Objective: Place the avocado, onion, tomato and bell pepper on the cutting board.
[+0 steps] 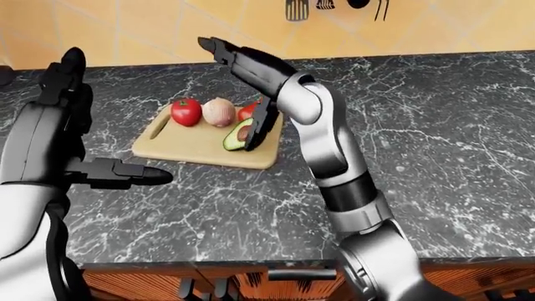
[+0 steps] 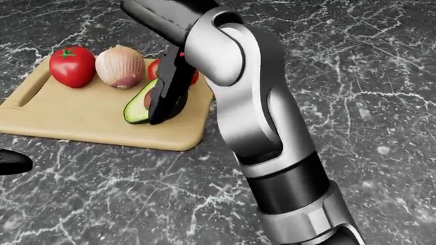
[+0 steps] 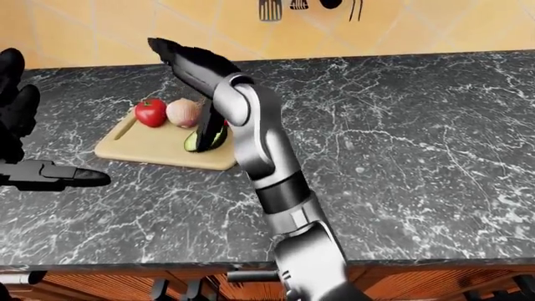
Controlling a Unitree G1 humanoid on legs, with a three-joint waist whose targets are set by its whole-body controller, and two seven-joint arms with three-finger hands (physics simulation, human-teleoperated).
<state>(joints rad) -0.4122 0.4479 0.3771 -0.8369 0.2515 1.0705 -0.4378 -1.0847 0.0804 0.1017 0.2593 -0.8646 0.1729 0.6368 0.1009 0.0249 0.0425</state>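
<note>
A wooden cutting board [image 2: 82,122] lies on the dark marble counter. On it stand a red tomato [image 2: 70,66] and a pale onion [image 2: 120,66], with a red bell pepper [image 2: 155,69] mostly hidden behind my right hand. An avocado half [image 2: 138,106] rests on the board near its right edge, tipped up on its side. My right gripper [image 1: 238,88] hangs over it, open, fingers spread wide. One black finger [image 2: 167,89] points down against the avocado. My left gripper [image 1: 96,125] is raised at the left, open and holding nothing.
Bare marble counter [image 1: 434,125] stretches to the right of the board. A yellow tiled wall with hanging utensils [image 1: 296,7] runs along the top. Cabinet fronts [image 1: 276,276] show below the counter edge.
</note>
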